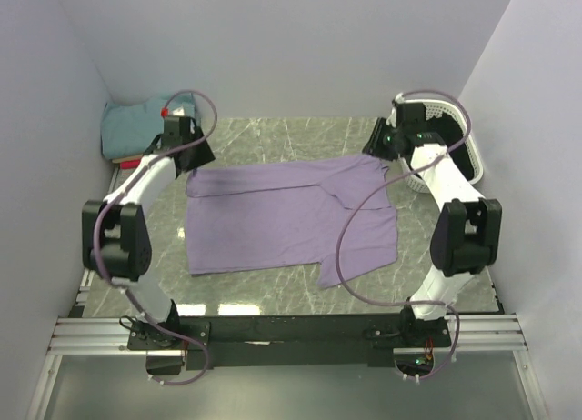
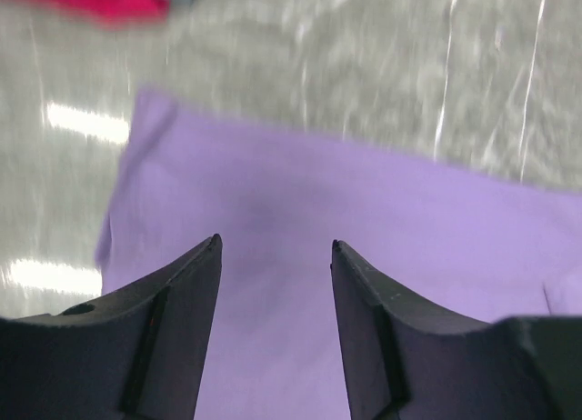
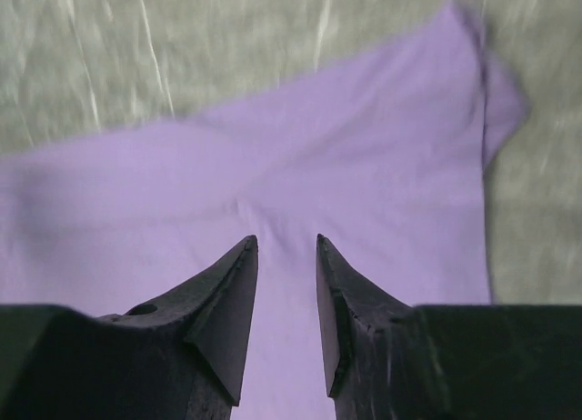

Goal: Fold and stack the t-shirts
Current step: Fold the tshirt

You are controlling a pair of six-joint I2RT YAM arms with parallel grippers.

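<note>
Marble tabletop (image 1: 273, 134): white basket (image 1: 438, 111) far right, contents hidden; lavender t-shirt (image 1: 282, 220) spread centrally; left gripper (image 2: 275, 242) and right gripper (image 3: 286, 238) part-open above it, holding nothing

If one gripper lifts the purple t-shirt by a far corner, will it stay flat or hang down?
The purple t-shirt would probably hang limp: it lies flat with soft folds. It looks thin, so likely light. On the glossy table it may slide when pushed.

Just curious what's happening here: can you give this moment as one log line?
lavender t-shirt: spread on table | left gripper: open, empty, above its far-left corner | right gripper: open, empty, above its far-right corner
</note>
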